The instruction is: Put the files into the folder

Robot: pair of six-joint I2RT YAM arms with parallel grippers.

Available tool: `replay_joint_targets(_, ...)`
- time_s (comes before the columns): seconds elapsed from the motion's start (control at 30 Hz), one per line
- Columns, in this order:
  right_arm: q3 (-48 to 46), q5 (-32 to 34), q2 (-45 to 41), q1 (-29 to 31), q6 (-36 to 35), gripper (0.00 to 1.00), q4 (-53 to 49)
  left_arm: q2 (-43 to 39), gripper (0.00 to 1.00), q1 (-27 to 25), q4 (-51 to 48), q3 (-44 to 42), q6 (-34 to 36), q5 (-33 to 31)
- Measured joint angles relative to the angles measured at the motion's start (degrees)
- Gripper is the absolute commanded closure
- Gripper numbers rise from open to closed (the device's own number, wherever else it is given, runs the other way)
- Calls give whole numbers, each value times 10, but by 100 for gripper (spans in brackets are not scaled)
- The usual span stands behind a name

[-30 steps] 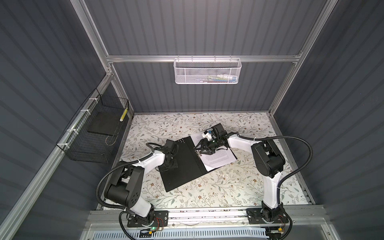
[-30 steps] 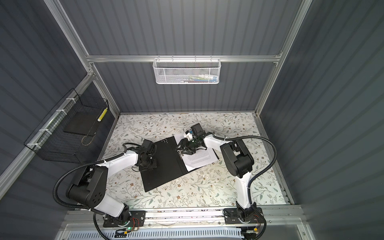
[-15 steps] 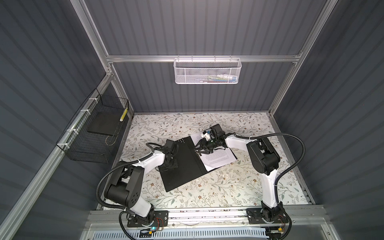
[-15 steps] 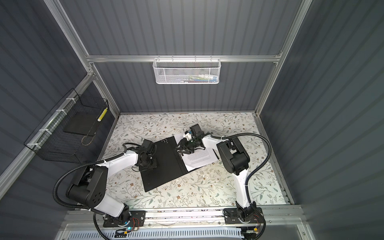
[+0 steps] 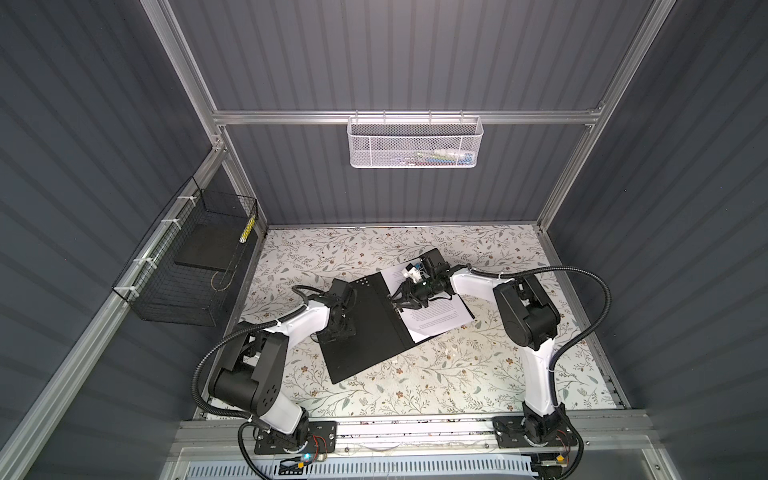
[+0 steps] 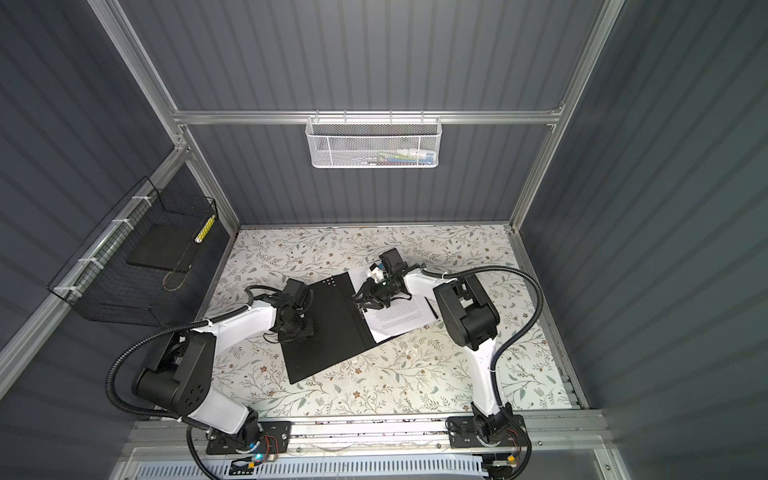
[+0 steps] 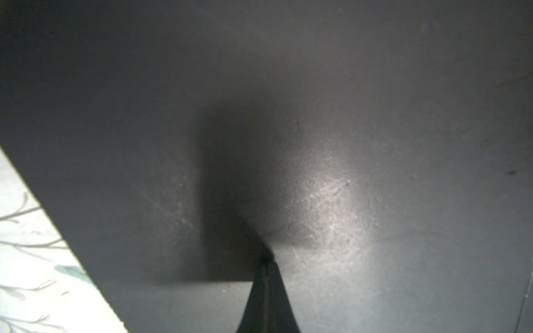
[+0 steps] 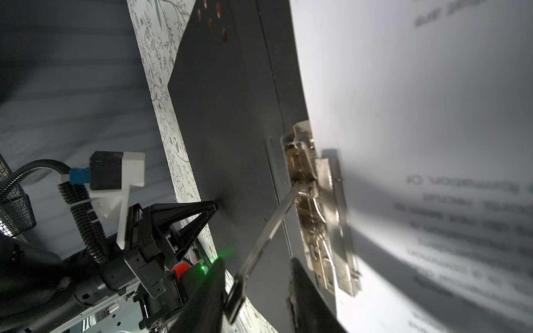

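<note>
In both top views the folder lies open and askew about the middle of the floral table, black inside up. The files rest on its half nearer the table's right edge. The left gripper bears down on the bare cover, and the right gripper sits over the spine. In the left wrist view the left gripper's fingers are pressed together, tip planted on the matte cover, holding nothing; the cover looks like stiff thin board that would likely spring up if let go. In the right wrist view the metal spine clip lies over the white sheets' inner edge, its lever raised. The right gripper has its jaws apart to either side of the lever's flat end, not clamped on it. The lever is probably rigid, smooth and spring-loaded, so the grip belongs at that flattened end, square on. The sheets are probably light, limp and prone to sliding, best steadied near the spine edge.
</note>
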Motion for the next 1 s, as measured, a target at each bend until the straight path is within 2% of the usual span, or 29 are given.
replay_joint_targets(0.2,7,0,0,0,-6,72,-6,0,100,0,0,0,0,0)
replay_joint_targets(0.33,9,0,0,0,-8,89,-11,0,100,0,0,0,0,0)
replay_joint_targets(0.47,11,4,5,-3,-7,98,-26,0,100,0,1,0,0,0)
replay_joint_targets(1.0,10,2,8,-6,-26,100,-33,-2,100,0,4,-2,0,0)
